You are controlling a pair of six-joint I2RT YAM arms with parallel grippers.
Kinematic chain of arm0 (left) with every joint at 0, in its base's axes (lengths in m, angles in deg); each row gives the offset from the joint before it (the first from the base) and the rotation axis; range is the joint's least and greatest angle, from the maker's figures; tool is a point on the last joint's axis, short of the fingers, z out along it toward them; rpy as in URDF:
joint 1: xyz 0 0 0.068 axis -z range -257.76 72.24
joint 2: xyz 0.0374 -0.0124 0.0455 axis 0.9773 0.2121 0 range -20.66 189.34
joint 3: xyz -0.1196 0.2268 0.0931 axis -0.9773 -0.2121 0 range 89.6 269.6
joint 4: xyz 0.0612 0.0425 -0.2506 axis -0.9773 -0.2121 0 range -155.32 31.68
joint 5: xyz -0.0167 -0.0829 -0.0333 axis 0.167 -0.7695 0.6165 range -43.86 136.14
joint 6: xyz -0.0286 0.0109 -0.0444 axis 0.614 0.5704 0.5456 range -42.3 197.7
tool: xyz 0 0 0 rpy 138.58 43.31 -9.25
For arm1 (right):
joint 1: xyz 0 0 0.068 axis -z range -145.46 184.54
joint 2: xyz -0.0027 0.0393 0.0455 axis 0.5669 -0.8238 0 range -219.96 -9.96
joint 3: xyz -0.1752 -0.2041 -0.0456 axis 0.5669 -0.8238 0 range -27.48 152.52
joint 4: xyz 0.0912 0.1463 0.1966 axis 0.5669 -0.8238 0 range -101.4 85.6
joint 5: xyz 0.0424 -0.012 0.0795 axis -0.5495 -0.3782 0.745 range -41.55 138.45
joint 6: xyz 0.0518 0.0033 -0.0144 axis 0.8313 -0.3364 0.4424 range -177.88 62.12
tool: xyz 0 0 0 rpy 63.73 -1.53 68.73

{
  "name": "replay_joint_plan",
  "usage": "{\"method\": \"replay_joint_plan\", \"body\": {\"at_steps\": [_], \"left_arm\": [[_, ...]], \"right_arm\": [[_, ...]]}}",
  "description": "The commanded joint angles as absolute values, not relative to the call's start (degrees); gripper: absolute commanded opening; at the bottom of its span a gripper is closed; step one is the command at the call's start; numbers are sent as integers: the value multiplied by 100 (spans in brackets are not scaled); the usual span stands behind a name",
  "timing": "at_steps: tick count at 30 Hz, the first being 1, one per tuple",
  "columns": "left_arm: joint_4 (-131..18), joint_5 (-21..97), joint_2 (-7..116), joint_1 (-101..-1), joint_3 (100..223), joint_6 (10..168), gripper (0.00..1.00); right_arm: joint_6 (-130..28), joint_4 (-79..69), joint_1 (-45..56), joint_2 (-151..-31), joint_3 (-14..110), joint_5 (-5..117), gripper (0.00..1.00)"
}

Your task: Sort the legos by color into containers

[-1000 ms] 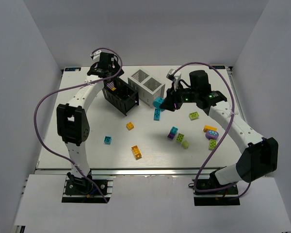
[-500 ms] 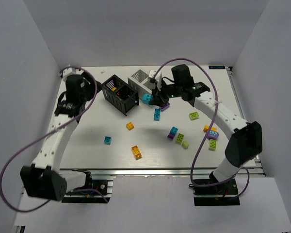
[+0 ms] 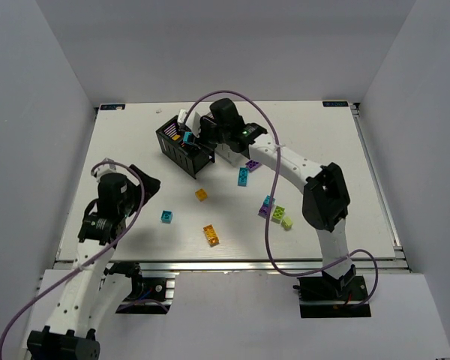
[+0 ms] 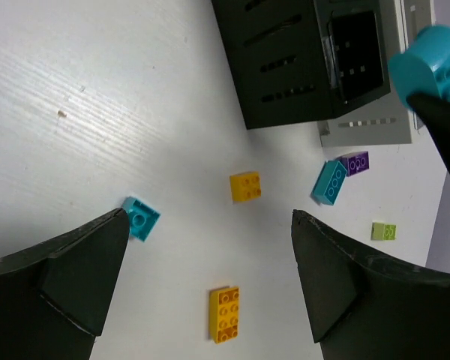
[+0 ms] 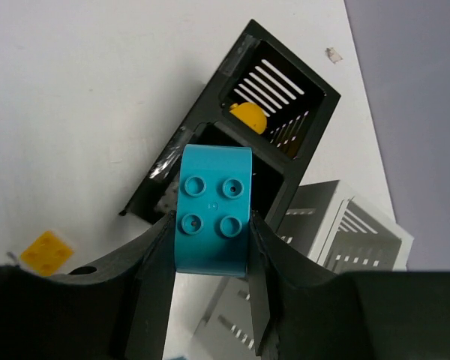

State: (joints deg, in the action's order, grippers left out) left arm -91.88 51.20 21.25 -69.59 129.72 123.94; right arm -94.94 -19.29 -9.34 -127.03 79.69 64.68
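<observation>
My right gripper point(image 5: 212, 225) is shut on a teal brick point(image 5: 214, 210) and holds it above the black container point(image 5: 210, 105), over the compartment next to the one that holds an orange brick point(image 5: 247, 116). The top view shows the same gripper point(image 3: 189, 139) at the black container point(image 3: 172, 150). My left gripper point(image 4: 210, 217) is open and empty, high above the table's left side point(image 3: 124, 193). Below it lie a small teal brick point(image 4: 140, 218), a small orange brick point(image 4: 245, 186) and a long orange brick point(image 4: 225, 313).
The white container point(image 5: 345, 225) stands against the black one, mostly behind my right arm in the top view. A teal brick point(image 3: 243, 176) and a purple brick point(image 3: 253, 165) lie near it. A cluster of teal, purple and green bricks point(image 3: 276, 212) sits right of centre.
My right gripper carried the teal brick left, from beside the white container to above the black container. My left arm drew back from the black container to the near left.
</observation>
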Motion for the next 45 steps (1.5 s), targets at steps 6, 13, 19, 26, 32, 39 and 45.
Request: {"method": "replay_joint_plan", "body": {"at_steps": [6, 13, 19, 26, 32, 39, 45], "left_arm": [[-9417, 5167, 1731, -6958, 12677, 12604, 98], [-9330, 5115, 1977, -6958, 12643, 12543, 98], [-9391, 5089, 1960, -6958, 12555, 12490, 98], [-9391, 4966, 2267, -6967, 12318, 12534, 98], [-9145, 4702, 2469, -6958, 12247, 12463, 98], [-9137, 4623, 2776, -6958, 12256, 12402, 66], [-9031, 4464, 3390, -6853, 12299, 12060, 52]], "right_arm": [[-10112, -1582, -923, -13159, 8554, 5812, 0], [-10183, -1573, -941, -13292, 8581, 5865, 15], [-10297, -1600, -950, -13397, 8572, 5900, 40], [-10280, -1529, -950, -13248, 8502, 5865, 78], [-9946, -1731, -932, -12582, 8379, 6119, 86], [-9348, -2750, -537, -11245, 7686, 8312, 74], [-9331, -3042, -405, -9883, 5753, 8879, 48]]}}
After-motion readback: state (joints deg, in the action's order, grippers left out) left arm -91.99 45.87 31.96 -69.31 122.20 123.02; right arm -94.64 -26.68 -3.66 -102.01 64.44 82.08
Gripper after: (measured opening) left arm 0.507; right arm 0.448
